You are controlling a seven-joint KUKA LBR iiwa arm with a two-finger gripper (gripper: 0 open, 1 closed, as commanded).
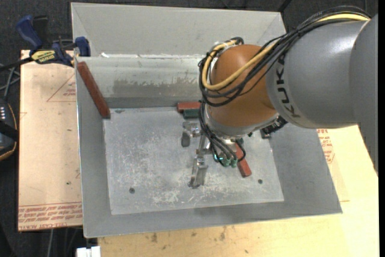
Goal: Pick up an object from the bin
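My end effector [199, 167] hangs low over the floor of the bin [141, 174], a little right of the middle of the frame, just under my orange wrist cover [237, 90]. Whether it is spread or pressed together I cannot tell from this angle.

The nearest thing is a short red-brown bar [242, 166], lying flat just to the right of the end effector in the frame. Its long axis runs from upper left to lower right, so a grasp across its narrow side would want my wrist turned to suit that slant. Its upper end is tucked under my wrist.

Close against it, between it and the end effector, sit the small green connectors of my own wrist cables. A second reddish block [188, 106] lies higher in the frame, at the foot of the back wall, well apart. I judge the bar the likelier pick.
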